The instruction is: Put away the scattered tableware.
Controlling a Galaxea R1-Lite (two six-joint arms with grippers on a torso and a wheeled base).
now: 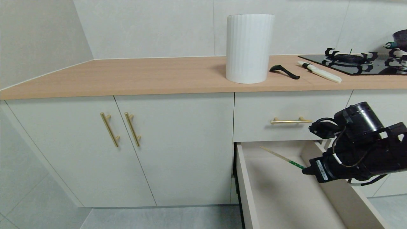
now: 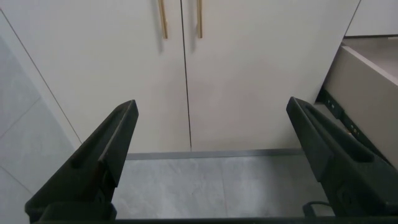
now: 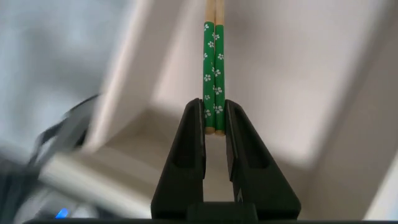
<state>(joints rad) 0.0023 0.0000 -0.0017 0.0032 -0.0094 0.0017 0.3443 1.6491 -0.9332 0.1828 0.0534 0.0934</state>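
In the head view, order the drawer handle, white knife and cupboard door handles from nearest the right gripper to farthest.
From the right gripper:
1. Drawer handle, just above it.
2. White knife, up on the counter.
3. Cupboard door handles, far left.

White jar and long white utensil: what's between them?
A curved black tool lies between the white jar and long white utensil, in the head view.
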